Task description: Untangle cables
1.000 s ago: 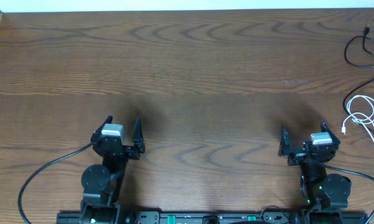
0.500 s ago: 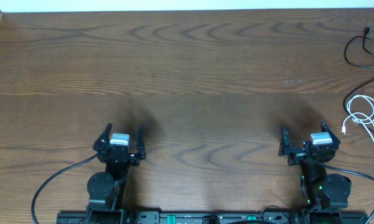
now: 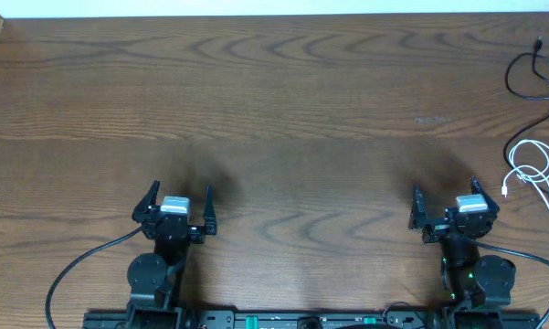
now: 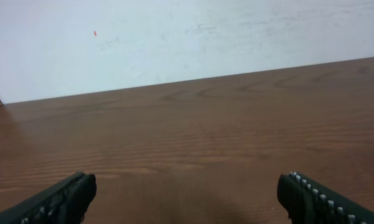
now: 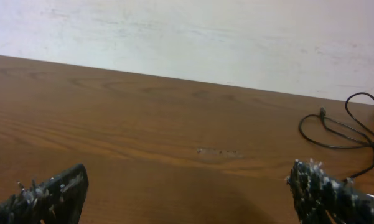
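Observation:
A thin black cable (image 3: 531,73) lies looped at the far right edge of the table; it also shows in the right wrist view (image 5: 342,132). A thin white cable (image 3: 533,171) lies coiled below it, touching it, near the right edge. My left gripper (image 3: 178,194) is open and empty near the front left. My right gripper (image 3: 445,194) is open and empty near the front right, left of the white cable. In the wrist views the left jaws (image 4: 185,193) and the right jaws (image 5: 188,190) are spread wide over bare wood.
The wooden table (image 3: 274,110) stretches back to a white wall (image 5: 187,37). A small pale scuff (image 3: 431,120) marks the wood right of the middle. Thick black arm wires (image 3: 73,260) trail at the front edge.
My left gripper has turned to face straight ahead and shifted slightly down. The right arm and both cables have not moved.

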Controlling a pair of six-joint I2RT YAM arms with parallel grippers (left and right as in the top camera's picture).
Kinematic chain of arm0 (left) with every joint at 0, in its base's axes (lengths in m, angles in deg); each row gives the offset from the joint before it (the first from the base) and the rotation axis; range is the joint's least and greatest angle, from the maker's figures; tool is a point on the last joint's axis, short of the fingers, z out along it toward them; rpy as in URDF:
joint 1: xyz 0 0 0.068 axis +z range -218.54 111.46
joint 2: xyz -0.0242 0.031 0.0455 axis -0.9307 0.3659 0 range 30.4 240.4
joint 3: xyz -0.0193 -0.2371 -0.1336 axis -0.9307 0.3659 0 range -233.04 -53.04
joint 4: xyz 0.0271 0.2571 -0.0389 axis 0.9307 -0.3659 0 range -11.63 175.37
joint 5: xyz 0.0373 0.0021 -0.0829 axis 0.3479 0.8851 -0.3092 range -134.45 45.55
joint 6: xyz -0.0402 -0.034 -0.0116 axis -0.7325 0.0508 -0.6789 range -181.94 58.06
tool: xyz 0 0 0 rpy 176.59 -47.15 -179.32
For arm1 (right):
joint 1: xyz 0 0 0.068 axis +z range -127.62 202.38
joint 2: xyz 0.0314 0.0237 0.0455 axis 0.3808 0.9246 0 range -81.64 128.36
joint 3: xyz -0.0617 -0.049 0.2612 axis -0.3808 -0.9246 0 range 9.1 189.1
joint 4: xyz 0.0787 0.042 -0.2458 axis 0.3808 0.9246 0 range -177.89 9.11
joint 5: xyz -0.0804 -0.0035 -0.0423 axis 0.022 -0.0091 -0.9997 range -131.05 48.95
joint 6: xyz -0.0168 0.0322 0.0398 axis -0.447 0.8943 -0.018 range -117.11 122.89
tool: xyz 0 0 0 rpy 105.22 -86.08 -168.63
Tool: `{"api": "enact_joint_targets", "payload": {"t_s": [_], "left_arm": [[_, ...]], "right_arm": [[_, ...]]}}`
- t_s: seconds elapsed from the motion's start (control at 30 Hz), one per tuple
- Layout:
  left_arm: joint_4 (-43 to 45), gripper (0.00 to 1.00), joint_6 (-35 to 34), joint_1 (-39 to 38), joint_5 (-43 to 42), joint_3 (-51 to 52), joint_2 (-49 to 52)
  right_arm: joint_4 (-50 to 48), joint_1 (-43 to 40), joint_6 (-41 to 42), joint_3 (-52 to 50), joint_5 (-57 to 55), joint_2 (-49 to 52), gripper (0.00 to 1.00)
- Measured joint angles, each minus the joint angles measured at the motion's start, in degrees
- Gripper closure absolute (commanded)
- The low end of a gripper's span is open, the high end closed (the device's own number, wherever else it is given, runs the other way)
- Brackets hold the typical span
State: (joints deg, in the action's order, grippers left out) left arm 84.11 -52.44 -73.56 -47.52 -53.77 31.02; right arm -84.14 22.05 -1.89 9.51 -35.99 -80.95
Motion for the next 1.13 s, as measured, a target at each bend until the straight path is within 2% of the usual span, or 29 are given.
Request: {"api": "enact_joint_targets", "payload": {"t_s": [1.13], "left_arm": [[0.0,0.02,0.0,0.0,0.0,0.0,0.0]], "right_arm": [[0.0,0.0,0.0,0.0,0.0,0.0,0.01]]}}
